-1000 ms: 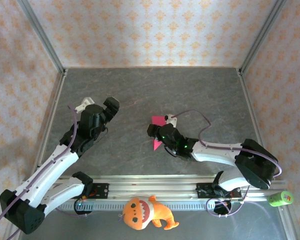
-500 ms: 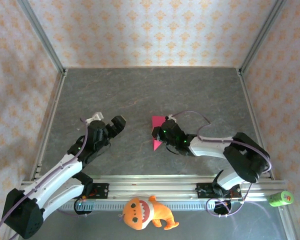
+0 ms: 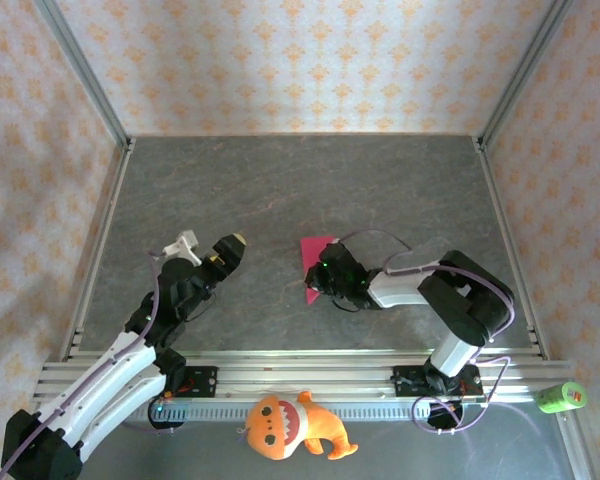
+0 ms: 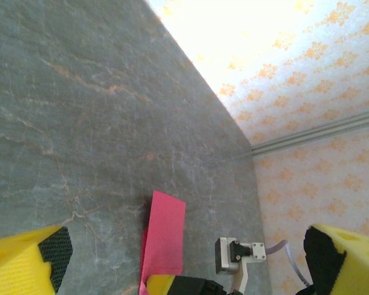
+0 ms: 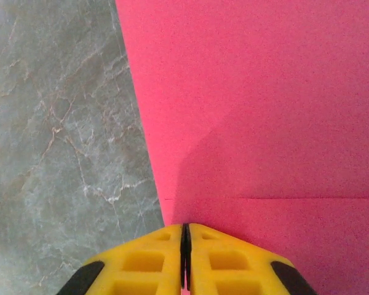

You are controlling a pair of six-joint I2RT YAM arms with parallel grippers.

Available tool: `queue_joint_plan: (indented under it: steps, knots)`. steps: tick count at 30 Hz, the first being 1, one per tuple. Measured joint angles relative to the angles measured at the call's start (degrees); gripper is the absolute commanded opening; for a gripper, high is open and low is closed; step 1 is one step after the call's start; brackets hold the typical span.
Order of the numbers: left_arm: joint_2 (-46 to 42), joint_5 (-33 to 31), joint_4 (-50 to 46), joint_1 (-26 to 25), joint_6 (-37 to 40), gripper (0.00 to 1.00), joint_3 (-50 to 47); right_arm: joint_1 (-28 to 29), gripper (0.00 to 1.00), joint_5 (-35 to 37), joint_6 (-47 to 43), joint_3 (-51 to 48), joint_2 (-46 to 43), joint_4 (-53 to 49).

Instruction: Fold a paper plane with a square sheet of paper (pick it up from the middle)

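Pinching the folded magenta sheet of paper [image 5: 252,92] on the bench [image 3: 280,190], the right hand [image 5: 186,236] has its fingers pressed together; the left hand [image 3: 225,252] gapes wide, well apart.

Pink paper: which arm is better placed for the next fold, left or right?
Right. The right gripper is shut on the edge of the pink paper. The left gripper stands open over the table, apart from the paper.
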Motion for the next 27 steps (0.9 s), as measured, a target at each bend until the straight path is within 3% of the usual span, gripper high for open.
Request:
queue_joint_plan:
  steps: [6,16,27]
  knots:
    - [-1.18,2.75,0.04,0.00,-0.55,0.99,-1.42,2.99,0.16,0.96,6.05,-4.11,-2.43,3.85]
    - [-7.96,6.14,0.83,0.00,-1.51,0.84,-6.78,8.90,0.17,8.28,21.79,-10.75,-5.14,12.22]
    - [-7.91,7.69,-3.78,0.00,3.21,0.75,-5.77,9.55,0.32,10.43,19.02,-9.38,-9.97,11.17]
